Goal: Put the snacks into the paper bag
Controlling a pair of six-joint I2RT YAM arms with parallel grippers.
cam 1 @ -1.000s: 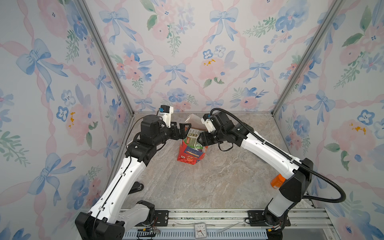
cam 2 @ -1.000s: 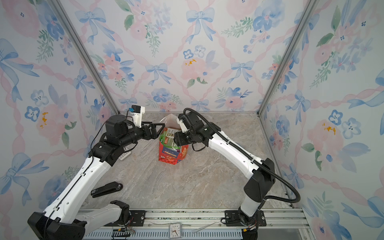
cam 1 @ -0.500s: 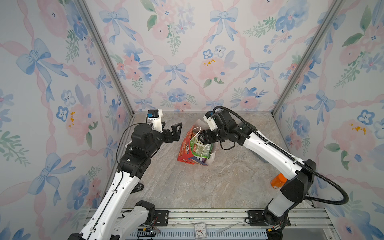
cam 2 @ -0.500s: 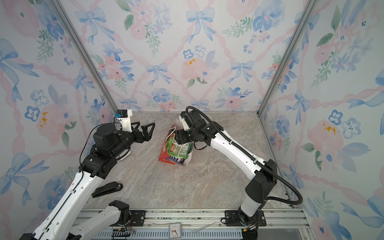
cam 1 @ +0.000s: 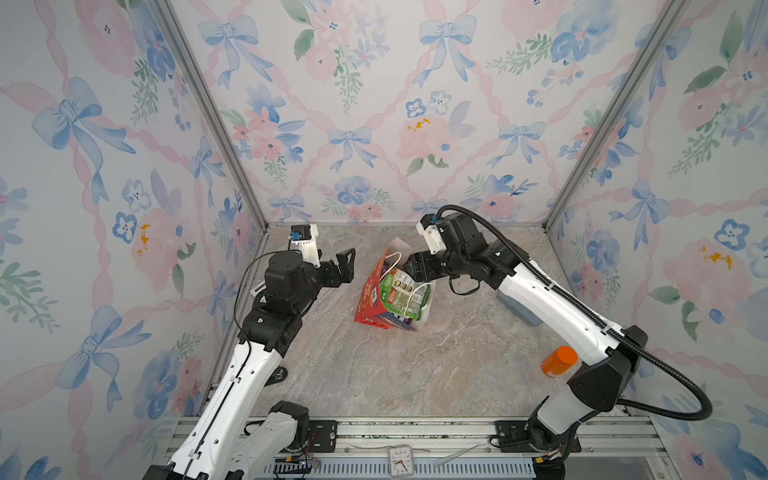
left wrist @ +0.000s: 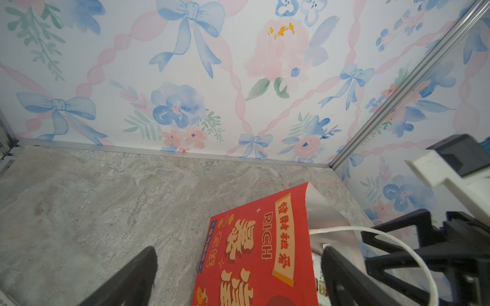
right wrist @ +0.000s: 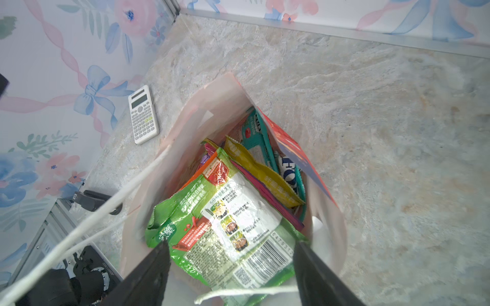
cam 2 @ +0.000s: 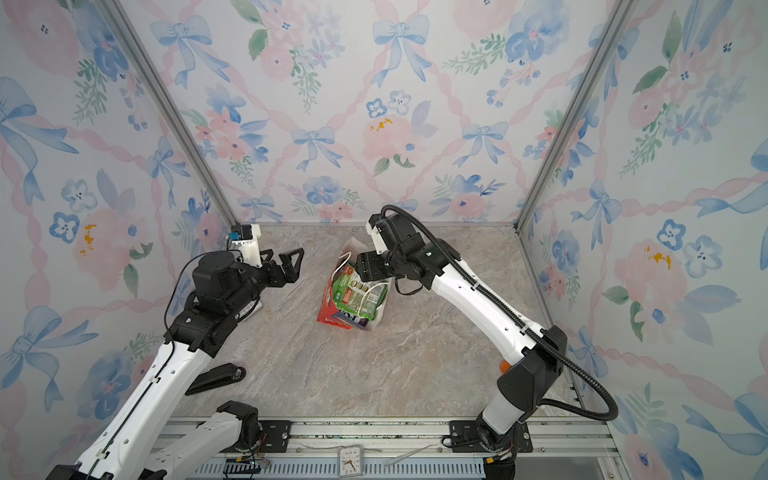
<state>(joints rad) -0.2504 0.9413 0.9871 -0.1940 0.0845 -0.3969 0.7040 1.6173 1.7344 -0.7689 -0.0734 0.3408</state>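
The red paper bag [cam 1: 368,299] [cam 2: 326,309] stands leaning mid-table, mouth up. Its gold-lettered side [left wrist: 254,251] shows low in the left wrist view. Several snacks sit inside: a green packet [cam 1: 401,293] [cam 2: 357,293] [right wrist: 225,220] on top, with a yellow packet [right wrist: 265,174] and a teal packet [right wrist: 258,143] behind it. My right gripper [cam 1: 415,266] [cam 2: 365,268] [right wrist: 231,245] hovers at the bag's mouth, open, its fingers either side of the green packet. My left gripper [cam 1: 347,266] [cam 2: 293,259] [left wrist: 238,251] is open and empty, a short way left of the bag.
An orange-capped bottle [cam 1: 559,361] stands at the right by the right arm's base. A pale blue case [cam 1: 515,307] lies under that arm. A calculator [right wrist: 143,114] and a black stapler [cam 2: 214,376] lie by the left wall. A small clock [cam 1: 401,459] sits on the front rail.
My left gripper has pulled back to the left, off the bag. My right gripper has opened wider over the green packet, which now rests in the bag. The bag has tipped a little.
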